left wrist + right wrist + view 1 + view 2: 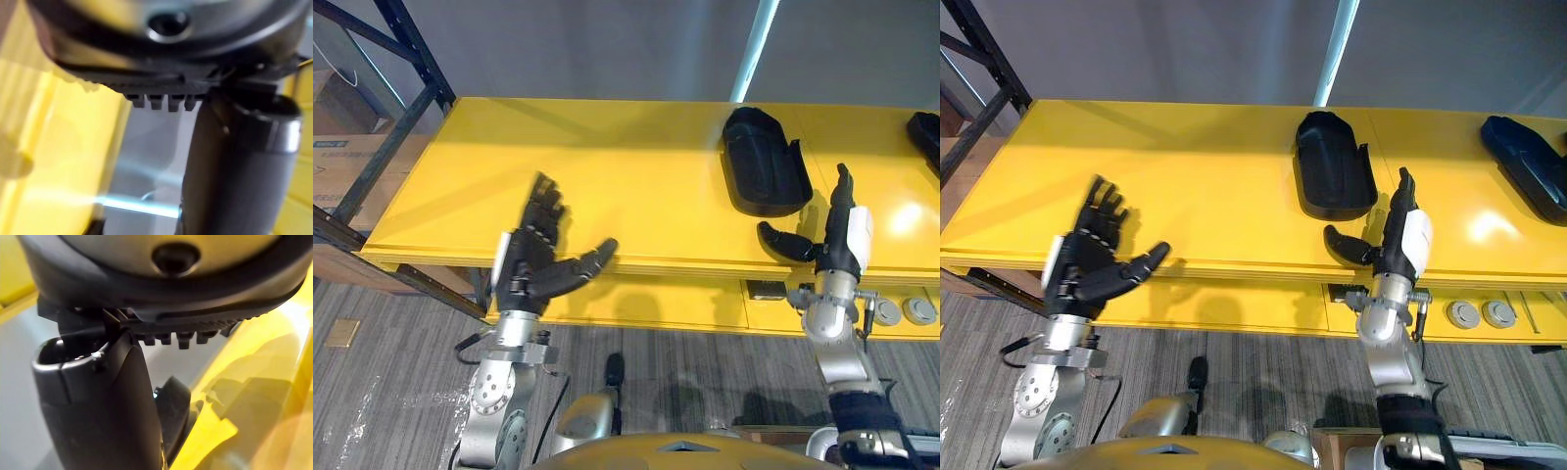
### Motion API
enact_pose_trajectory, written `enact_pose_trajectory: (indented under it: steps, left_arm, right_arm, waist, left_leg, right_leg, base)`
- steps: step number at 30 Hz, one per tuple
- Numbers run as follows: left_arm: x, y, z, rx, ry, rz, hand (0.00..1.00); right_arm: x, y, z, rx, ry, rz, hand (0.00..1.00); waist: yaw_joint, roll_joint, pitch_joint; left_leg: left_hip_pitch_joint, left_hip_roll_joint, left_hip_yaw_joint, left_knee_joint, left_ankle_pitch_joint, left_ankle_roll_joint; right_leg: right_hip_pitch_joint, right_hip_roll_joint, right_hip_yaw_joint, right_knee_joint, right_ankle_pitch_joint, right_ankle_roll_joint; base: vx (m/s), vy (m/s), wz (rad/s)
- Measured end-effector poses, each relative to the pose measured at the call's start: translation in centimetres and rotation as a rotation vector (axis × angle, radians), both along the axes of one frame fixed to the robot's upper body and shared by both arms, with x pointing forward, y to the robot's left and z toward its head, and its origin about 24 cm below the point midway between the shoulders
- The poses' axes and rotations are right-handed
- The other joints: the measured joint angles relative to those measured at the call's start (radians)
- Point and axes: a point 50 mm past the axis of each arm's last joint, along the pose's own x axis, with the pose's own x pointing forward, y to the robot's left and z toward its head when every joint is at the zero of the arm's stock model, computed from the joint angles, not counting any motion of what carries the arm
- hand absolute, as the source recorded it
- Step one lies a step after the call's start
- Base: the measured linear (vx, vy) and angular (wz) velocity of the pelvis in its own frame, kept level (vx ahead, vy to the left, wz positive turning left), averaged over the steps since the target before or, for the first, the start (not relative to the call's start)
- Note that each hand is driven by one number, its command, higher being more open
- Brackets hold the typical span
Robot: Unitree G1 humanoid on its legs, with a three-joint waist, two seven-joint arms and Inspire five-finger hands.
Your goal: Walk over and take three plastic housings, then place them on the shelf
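The left hand [534, 258] and right hand [835, 238] hover empty, fingers straight, over the yellow table [607, 166], the black plastic housing [764, 162] lying just beyond the right hand, probably light, stiff, slick, best gripped across its rim.

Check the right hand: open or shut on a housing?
Open: the right hand has straight fingers and spread thumb, holding nothing; the black housing lies beside it on the yellow table.

Bright, even light covers the yellow table [607, 176]. Pale glare shines on its right part, near the black housing [764, 162]
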Motion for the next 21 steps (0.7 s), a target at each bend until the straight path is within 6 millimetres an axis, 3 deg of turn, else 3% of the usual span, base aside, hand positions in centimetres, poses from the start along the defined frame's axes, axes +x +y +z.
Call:
enact_pose_trajectory:
  steps: [5, 7, 15, 21]
  left_arm:
    - [-1.1, 2.4, 3.3, -0.046, -0.216, 0.24, 1.0]
    - [-1.3, 2.5, 3.5, -0.072, -0.226, 0.275, 1.0]
    - [-2.2, 2.8, 2.3, -0.113, -0.154, 0.347, 1.0]
    - [-2.1, 2.1, 2.2, -0.092, -0.158, 0.262, 1.0]
  right_arm:
    - [-1.8, 1.6, 3.7, 0.132, -0.268, 0.068, 1.0]
    - [-2.0, 2.0, 3.9, 0.222, -0.31, 0.074, 1.0]
    - [-4.8, 2.8, -0.5, 0.566, -0.22, 0.008, 1.0]
    - [-6.4, 2.7, -1.4, 0.656, -0.174, 0.046, 1.0]
  waist:
    - [-0.001, -0.005, -0.007]
    - [0.005, -0.013, -0.014]
    - [-0.021, -0.027, -0.034]
    - [-0.058, -0.035, -0.061]
  left_leg:
    - [0.007, -0.004, 0.02, 0.0, -0.016, 0.005]
    - [0.021, -0.002, 0.04, 0.0, -0.025, 0.004]
    - [0.056, 0.013, 0.139, 0.0, -0.055, 0.004]
    - [0.08, 0.03, 0.206, 0.0, -0.073, -0.006]
  right_leg:
    - [-0.001, -0.01, 0.016, 0.0, 0.005, 0.008]
    - [0.0, -0.013, 0.044, 0.001, 0.004, 0.007]
    - [-0.009, -0.009, 0.141, -0.037, 0.01, 0.014]
    - [-0.025, -0.002, 0.209, -0.05, 0.028, 0.017]
  base:
    - [0.04, -0.034, -0.07]
    - [0.02, -0.032, -0.28]
    - [0.0, -0.023, -0.36]
    - [0.04, -0.022, -0.31]
